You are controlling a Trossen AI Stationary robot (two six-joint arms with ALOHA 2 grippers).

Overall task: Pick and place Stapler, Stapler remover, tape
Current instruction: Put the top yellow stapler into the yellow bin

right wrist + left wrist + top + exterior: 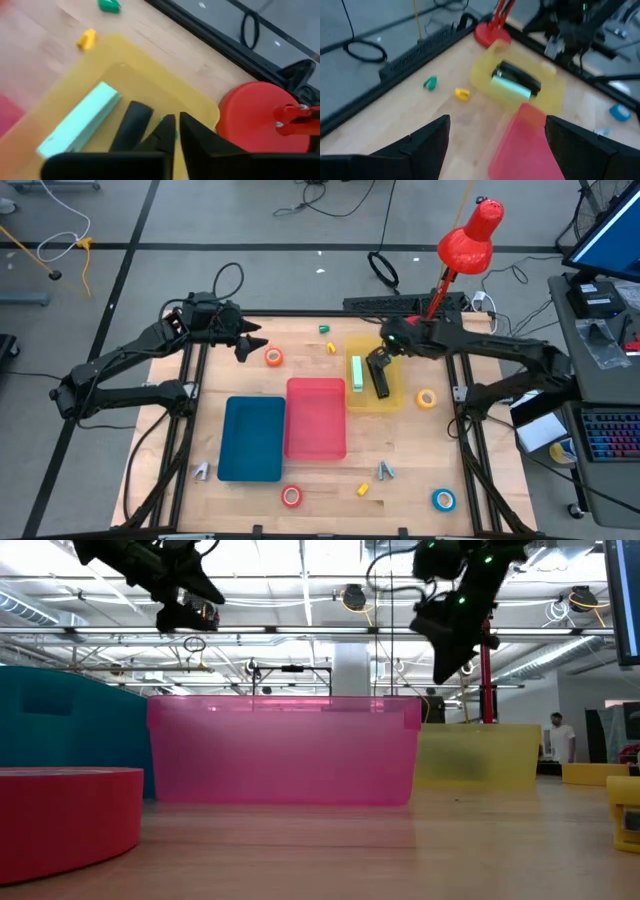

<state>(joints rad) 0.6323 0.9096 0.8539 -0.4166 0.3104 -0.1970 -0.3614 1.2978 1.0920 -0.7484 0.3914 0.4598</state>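
The right gripper (378, 366) hangs above the shallow yellow plastic tray (392, 398) at the far right part of the light wooden table (400, 445), and its dark fingers (192, 136) are closed together with nothing between them. Inside this tray lie a pale green stapler (356, 374) and a black stapler (382, 383), side by side. The left gripper (243, 338) moves over the far left part of the table with its fingers (427, 140) spread wide and empty. Just beside it lies the orange ring-shaped tape roll (273, 357). The yellow tape roll (427, 399) lies just beside the yellow tray, on its right. The red-orange tape roll (291, 496) lies near the front edge, below the pink plastic bin (316, 420), and the blue tape roll (443, 499) lies at the front right. A blue plastic bin (251, 438) stands touching the pink bin on its left.
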